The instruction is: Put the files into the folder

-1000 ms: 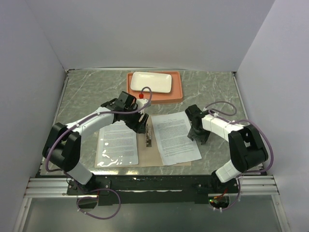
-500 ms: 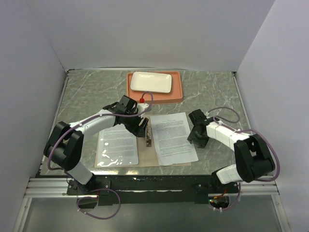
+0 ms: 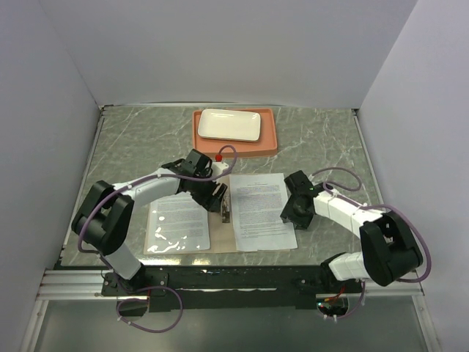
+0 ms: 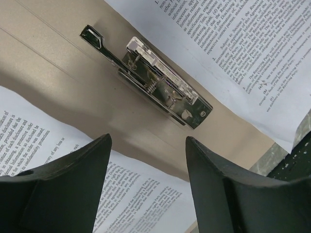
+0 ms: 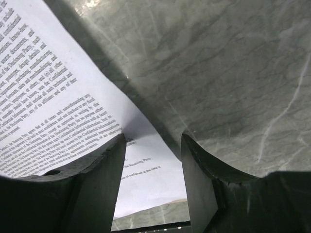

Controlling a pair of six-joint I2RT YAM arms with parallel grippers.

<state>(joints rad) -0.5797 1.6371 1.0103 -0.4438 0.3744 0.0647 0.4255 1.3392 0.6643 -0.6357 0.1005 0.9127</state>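
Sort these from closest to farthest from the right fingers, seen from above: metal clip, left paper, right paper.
1. Right paper: its right edge sits at the right fingers.
2. Metal clip: across that paper, off its left edge.
3. Left paper: beyond the clip, farthest left.

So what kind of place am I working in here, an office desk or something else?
Likely a robot test cell, not an office: plain white walls box in a marble-pattern table, a metal rail lines its near edge, and the orange tray holding a white plate looks staged.
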